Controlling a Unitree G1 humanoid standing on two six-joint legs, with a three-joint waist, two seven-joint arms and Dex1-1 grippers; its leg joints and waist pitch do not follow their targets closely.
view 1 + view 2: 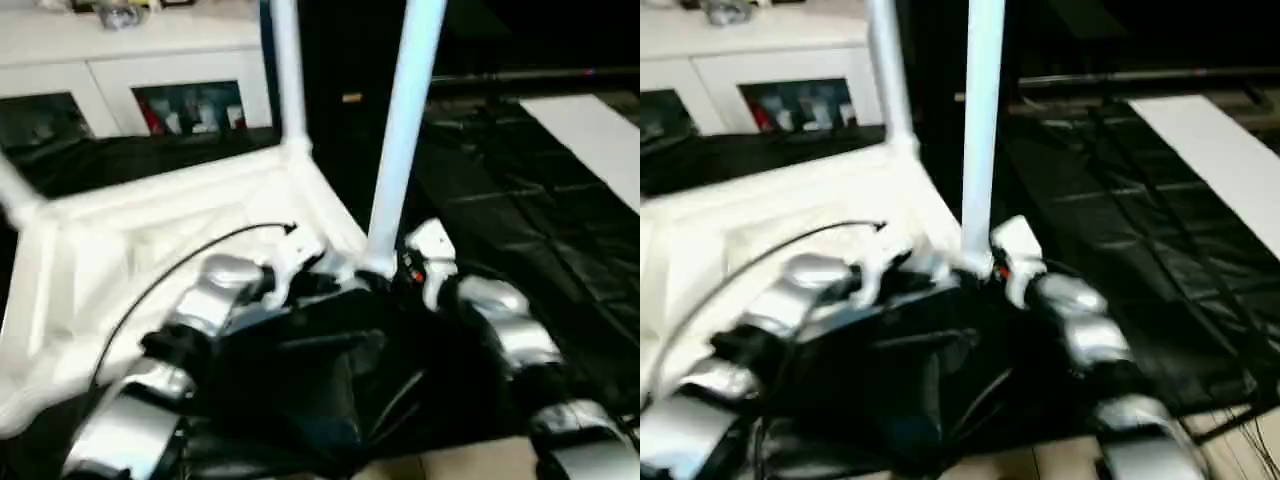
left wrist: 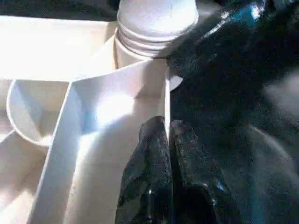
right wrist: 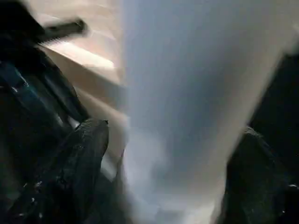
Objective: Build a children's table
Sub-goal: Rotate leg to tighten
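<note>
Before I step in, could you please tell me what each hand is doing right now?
Left hand: closed on a thin rib of the table top.
Right hand: open around the leg.

Black sheeting (image 1: 520,230) covers the floor, glossy and creased, running from twelve o'clock down to six. On it lies the white table top (image 1: 150,250), upside down, ribs showing, out toward ten o'clock. A flat white panel (image 1: 590,130) lies on the sheeting at two o'clock. Bare tiled floor (image 1: 1060,462) peeks out at six.
</note>
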